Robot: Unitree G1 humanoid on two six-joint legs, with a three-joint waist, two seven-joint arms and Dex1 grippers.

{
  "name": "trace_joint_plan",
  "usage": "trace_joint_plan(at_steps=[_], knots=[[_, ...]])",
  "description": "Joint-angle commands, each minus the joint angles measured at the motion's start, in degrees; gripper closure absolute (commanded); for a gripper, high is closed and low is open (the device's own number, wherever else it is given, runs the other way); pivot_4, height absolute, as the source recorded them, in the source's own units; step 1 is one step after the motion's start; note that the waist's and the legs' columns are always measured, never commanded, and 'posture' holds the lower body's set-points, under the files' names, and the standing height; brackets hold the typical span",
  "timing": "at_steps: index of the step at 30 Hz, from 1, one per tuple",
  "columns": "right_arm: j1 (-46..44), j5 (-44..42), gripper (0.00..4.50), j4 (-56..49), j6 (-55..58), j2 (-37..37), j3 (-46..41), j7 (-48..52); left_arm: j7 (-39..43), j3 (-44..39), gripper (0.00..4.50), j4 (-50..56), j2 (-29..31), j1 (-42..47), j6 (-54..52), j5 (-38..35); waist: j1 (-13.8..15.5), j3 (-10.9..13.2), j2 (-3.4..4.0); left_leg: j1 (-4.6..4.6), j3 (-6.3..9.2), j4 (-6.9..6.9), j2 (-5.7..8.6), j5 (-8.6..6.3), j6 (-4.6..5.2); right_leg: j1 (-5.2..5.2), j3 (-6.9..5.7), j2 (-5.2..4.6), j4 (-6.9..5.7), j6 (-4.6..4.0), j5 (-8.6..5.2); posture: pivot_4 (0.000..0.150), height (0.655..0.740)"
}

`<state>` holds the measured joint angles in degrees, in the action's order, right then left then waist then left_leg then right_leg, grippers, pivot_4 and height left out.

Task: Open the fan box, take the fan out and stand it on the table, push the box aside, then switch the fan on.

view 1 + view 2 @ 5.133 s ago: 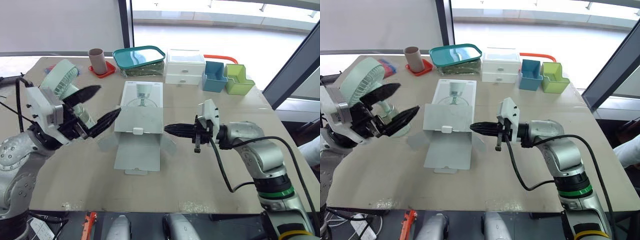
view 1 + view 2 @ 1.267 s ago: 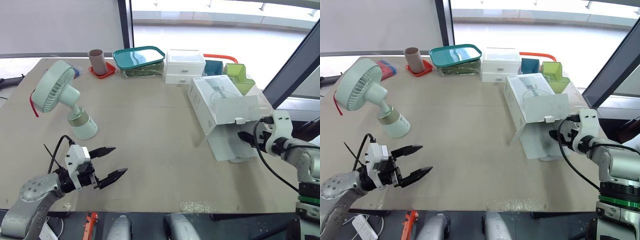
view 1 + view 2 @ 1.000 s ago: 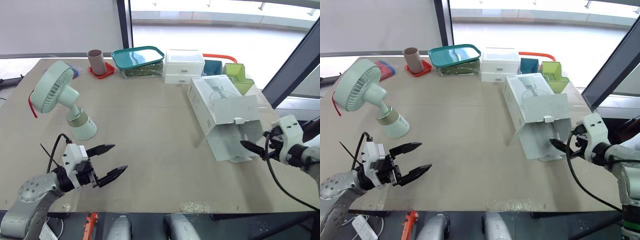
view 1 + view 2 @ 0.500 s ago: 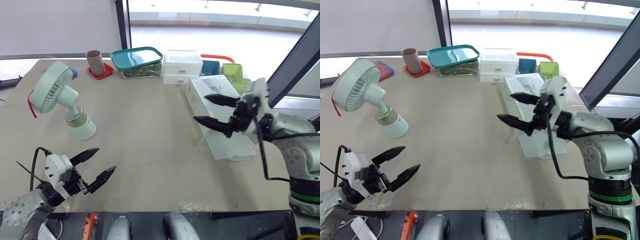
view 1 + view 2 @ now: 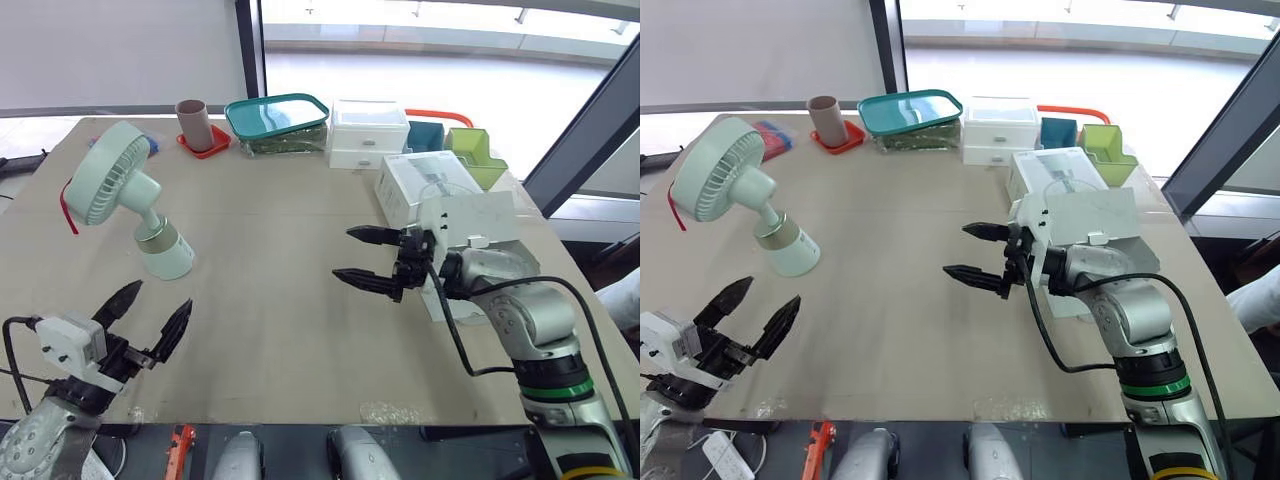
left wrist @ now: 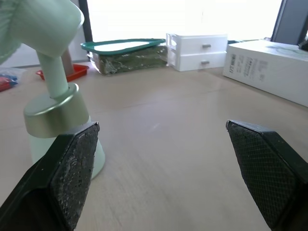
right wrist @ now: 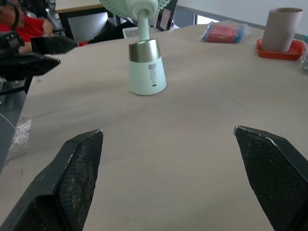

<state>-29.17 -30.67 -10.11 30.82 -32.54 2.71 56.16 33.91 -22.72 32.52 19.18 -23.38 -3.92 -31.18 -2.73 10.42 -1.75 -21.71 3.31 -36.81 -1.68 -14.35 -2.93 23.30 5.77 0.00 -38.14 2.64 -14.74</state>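
The fan (image 5: 110,187) stands on the worktop (image 5: 280,200) at ten o'clock, box (image 5: 420,175) at two. My right claw (image 5: 343,252), mid-worktop, and left claw (image 5: 161,294), at seven, gape empty.

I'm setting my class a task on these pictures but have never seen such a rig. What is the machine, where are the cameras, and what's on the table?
A humanoid robot with two arms. The two wide pictures come from cameras on its head, looking down; the two close ones from a camera on each wrist. On the table stands a green fan, with its white box lying to the robot's right. The left fingers and right fingers are open and hold nothing.
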Motion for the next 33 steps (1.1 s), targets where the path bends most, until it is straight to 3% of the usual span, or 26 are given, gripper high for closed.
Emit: trace_joint_plan(at_steps=[1, 11, 18, 33], knots=[[-1.83, 2.90, 0.05, 1.46, -2.98, 1.98, 2.02, -1.03, -6.52, -1.04, 0.00, 0.29, -2.13, 1.99, 1.82, 3.61, -0.01, -0.01, -0.03, 0.00, 0.01, -0.03, -0.03, 0.00, 0.00, 0.00, -0.01, 0.05, 0.00, 0.02, 0.00, 0.150, 0.7400], [-2.36, 7.23, 0.05, 2.82, -5.59, 8.27, 7.55, -3.36, -11.69, -6.03, 0.00, -5.79, 0.13, 8.19, 2.59, 5.02, -0.08, -0.01, -0.03, 0.05, 0.02, 0.00, -0.08, 0.00, 0.00, 0.00, 0.01, 0.12, -0.02, -0.07, 0.06, 0.150, 0.7400], [-2.14, 7.99, 0.05, 3.49, -5.88, 8.89, 7.99, -2.88, -15.66, -8.29, 0.00, -9.24, 2.02, 11.50, 11.72, 16.25, -0.07, -0.02, -0.03, 0.03, 0.03, 0.01, -0.08, 0.00, -0.01, 0.01, -0.01, 0.09, -0.02, -0.18, 0.12, 0.150, 0.7400], [-2.15, 9.15, 0.05, 3.50, -5.88, 9.50, 8.74, -2.34, -19.26, -7.73, 0.00, -10.30, 6.60, 18.44, 10.51, 22.57, -0.17, -0.02, -0.03, 0.03, 0.04, 0.04, -0.09, 0.00, -0.01, 0.02, -0.03, 0.09, -0.02, -0.18, 0.13, 0.150, 0.7400]])
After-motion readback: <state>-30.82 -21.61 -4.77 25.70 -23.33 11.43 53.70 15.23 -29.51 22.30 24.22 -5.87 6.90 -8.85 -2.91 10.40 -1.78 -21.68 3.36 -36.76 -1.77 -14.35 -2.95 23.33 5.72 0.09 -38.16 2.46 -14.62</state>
